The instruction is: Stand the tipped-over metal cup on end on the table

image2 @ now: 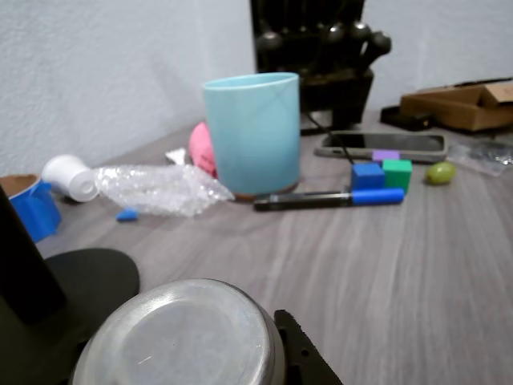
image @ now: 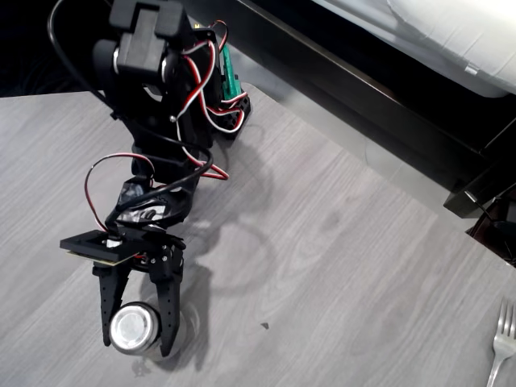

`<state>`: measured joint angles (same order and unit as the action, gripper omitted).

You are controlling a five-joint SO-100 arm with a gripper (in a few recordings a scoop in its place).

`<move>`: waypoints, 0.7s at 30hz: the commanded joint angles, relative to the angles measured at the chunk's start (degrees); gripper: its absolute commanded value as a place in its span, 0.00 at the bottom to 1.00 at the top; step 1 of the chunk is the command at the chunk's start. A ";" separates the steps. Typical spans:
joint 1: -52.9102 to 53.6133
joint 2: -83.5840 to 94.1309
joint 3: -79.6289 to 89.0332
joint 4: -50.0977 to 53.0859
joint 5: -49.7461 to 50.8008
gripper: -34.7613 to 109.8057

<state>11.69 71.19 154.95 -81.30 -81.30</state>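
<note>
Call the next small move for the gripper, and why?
Probably open the gripper and lift clear. In the overhead view the cup shows a round end facing up between the fingers, so it looks already on end on the table. The wrist view shows that flat round end close below, level. Whether it bears fully on the table is unclear.

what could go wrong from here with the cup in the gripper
1. The gripper holds the cup by smooth, shiny, tapered walls, so it may slip or twist out if the fingers loosen.
2. Opening too early or off level could tip the cup over onto the table again; whether it already rests on the table cannot be told.
3. In the wrist view a blue tumbler and a pen stand ahead; a rolling cup could knock into them.
</note>
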 commanded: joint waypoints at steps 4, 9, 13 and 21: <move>0.09 -8.44 -4.39 -9.05 0.18 0.41; -0.35 -12.39 -6.50 -11.51 0.18 0.41; 0.18 -12.83 -7.82 -11.60 0.53 0.49; 0.88 -7.65 -6.15 -12.22 3.34 0.54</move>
<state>12.30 58.71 148.27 -84.64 -80.33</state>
